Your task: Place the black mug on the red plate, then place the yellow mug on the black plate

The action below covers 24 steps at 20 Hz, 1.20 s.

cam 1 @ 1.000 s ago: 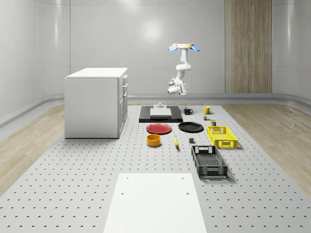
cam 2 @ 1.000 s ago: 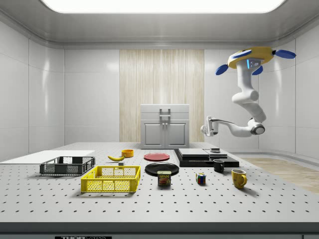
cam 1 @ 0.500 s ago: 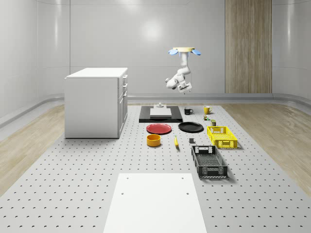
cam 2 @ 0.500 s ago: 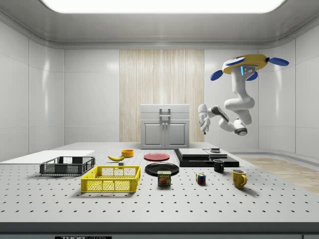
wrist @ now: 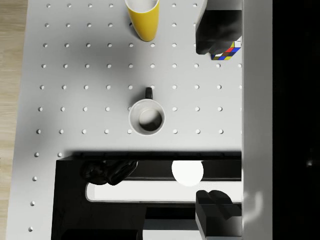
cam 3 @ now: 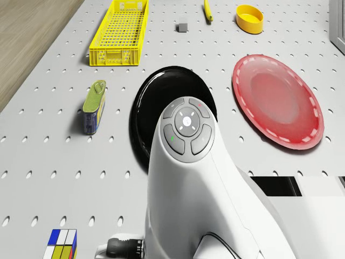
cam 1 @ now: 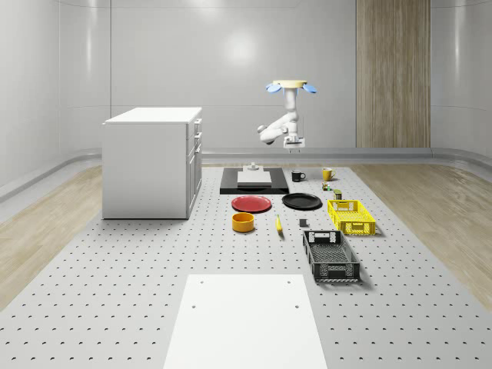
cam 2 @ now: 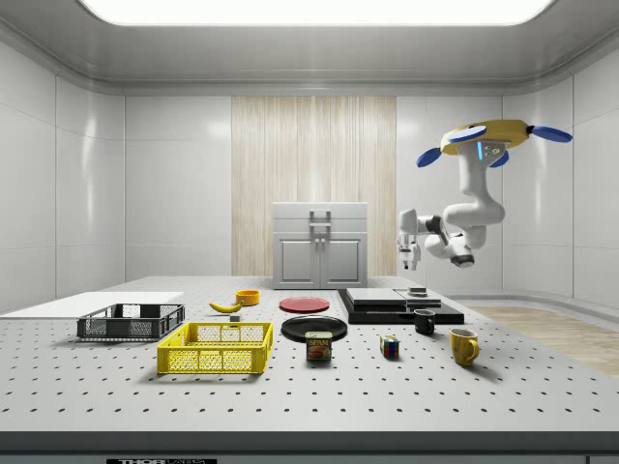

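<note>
The black mug [cam 1: 297, 176] [cam 2: 425, 322] stands upright on the table beside the black slab, and the wrist view looks straight down into the black mug [wrist: 146, 118]. The yellow mug [cam 1: 327, 174] [cam 2: 463, 346] [wrist: 142, 17] stands a little further out. The red plate [cam 1: 252, 204] [cam 3: 277, 100] and the black plate [cam 1: 301, 201] [cam 3: 161, 86] lie side by side, both bare. The drone [cam 1: 290, 85] [cam 2: 484, 140] hovers high above the mugs' end of the table. My gripper [cam 1: 294, 147] [cam 2: 410, 262] [wrist: 217, 122] points down, well above the black mug, open and holding nothing.
A black slab [cam 1: 254, 182] [wrist: 100, 200] with a white block lies next to the black mug. A white cabinet [cam 1: 152, 161], yellow basket [cam 1: 351, 216], black basket [cam 1: 330, 255], yellow bowl [cam 1: 243, 222], banana [cam 1: 278, 224], tin can [cam 3: 94, 105] and colour cube [cam 2: 389, 346] [cam 3: 60, 244] stand around.
The arm has folded in and the gripper has turned from pointing sideways to pointing down. The drone hangs a little lower. Mugs and plates have not moved.
</note>
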### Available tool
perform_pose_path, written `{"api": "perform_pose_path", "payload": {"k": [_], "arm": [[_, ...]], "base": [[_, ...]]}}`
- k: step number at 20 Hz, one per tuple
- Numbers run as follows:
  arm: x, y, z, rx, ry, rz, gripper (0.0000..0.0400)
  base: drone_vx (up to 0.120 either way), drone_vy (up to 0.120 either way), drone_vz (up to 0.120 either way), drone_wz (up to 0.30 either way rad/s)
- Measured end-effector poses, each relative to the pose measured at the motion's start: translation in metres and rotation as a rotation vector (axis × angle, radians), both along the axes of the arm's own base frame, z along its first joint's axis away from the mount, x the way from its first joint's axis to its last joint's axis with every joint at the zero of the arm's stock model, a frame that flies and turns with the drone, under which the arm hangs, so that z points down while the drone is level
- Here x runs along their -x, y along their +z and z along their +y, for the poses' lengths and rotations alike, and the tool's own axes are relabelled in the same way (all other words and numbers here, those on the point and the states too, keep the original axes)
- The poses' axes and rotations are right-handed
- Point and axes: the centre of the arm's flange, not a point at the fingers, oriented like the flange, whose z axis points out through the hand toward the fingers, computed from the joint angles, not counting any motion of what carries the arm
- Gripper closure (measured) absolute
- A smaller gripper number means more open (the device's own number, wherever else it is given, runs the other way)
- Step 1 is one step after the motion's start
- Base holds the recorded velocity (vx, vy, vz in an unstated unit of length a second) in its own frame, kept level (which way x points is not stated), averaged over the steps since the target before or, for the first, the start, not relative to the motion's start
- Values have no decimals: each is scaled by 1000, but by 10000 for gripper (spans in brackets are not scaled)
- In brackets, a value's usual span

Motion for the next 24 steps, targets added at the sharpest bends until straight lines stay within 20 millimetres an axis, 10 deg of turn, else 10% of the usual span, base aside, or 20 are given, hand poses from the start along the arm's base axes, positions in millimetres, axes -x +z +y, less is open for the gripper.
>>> {"api": "perform_pose_path", "payload": {"k": [24], "arm": [[0, 0, -5, 54, -1, 2, 0]], "base": [[-48, -13, -118, 0]]}}
